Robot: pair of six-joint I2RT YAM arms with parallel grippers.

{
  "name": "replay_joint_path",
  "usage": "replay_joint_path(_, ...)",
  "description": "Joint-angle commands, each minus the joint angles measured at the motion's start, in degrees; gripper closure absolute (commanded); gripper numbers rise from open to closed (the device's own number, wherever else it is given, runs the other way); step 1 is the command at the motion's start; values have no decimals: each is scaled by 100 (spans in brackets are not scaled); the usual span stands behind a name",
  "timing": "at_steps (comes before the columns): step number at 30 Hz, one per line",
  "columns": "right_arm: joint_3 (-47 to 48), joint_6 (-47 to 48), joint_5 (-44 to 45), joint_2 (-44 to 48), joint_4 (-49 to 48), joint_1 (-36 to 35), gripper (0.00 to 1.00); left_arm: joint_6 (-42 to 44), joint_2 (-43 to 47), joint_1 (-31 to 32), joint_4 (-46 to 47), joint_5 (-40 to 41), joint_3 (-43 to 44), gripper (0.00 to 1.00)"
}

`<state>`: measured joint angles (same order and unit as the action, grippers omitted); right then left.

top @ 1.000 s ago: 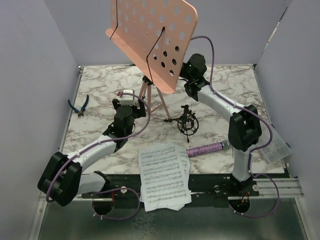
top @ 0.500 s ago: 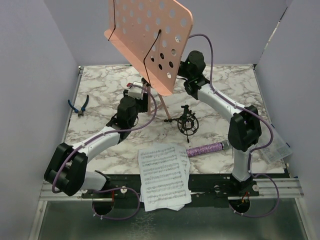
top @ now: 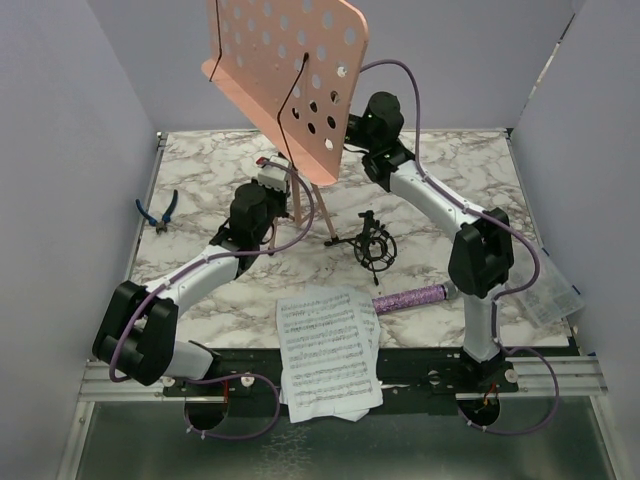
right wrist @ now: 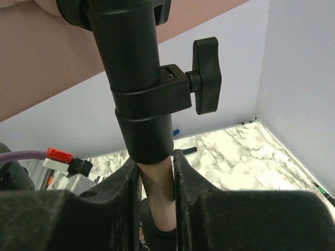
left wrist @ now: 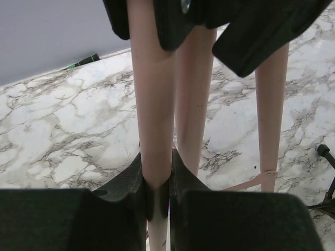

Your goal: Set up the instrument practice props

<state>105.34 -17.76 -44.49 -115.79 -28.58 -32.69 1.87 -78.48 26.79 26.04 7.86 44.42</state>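
Observation:
The pink perforated music stand (top: 285, 70) stands at the back middle of the marble table on its tripod legs (left wrist: 272, 120). My left gripper (left wrist: 156, 183) is shut on one pink leg well up from the table. My right gripper (right wrist: 156, 180) is shut on the pink pole just under the black collar with its clamp knob (right wrist: 207, 76). White sheet-music pages (top: 328, 352) lie at the near edge. To their right lies the glittery purple microphone (top: 410, 297). The small black tripod shock-mount (top: 375, 245) stands between the stand and the microphone.
Blue-handled pliers (top: 157, 210) lie at the table's left edge. A clear plastic box lies at the right edge. Purple walls close in the back and both sides. The stand's desk overhangs the back of the table.
My left gripper has reached in to the stand's legs and shut on one. The stand's desk has swung left and stands more upright. The right gripper's hold is unchanged.

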Motion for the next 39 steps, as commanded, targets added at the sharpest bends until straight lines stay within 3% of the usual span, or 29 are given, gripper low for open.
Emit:
replay_joint_path(1, 609, -685, -9, -109, 247, -28, 99, -562, 3, -114, 129, 69, -82, 100)
replay_joint_path(8, 1691, -778, -90, -466, 527, -29, 99, -1030, 107, 16, 222, 815, -302, 100)
replay_joint_path(16, 2521, -729, -99, -686, 602, -21, 99, -1203, 376, 371, 555, 2611, -585, 100)
replay_joint_path(28, 2655, -1158, 212, -657, -247, 98, 99, -641, -41, 597, 659, 3888, -553, 100)
replay_joint_path(39, 2563, -1458, 523, -325, -981, 192, 99, -416, -300, 598, 656, 4164, -508, 100)
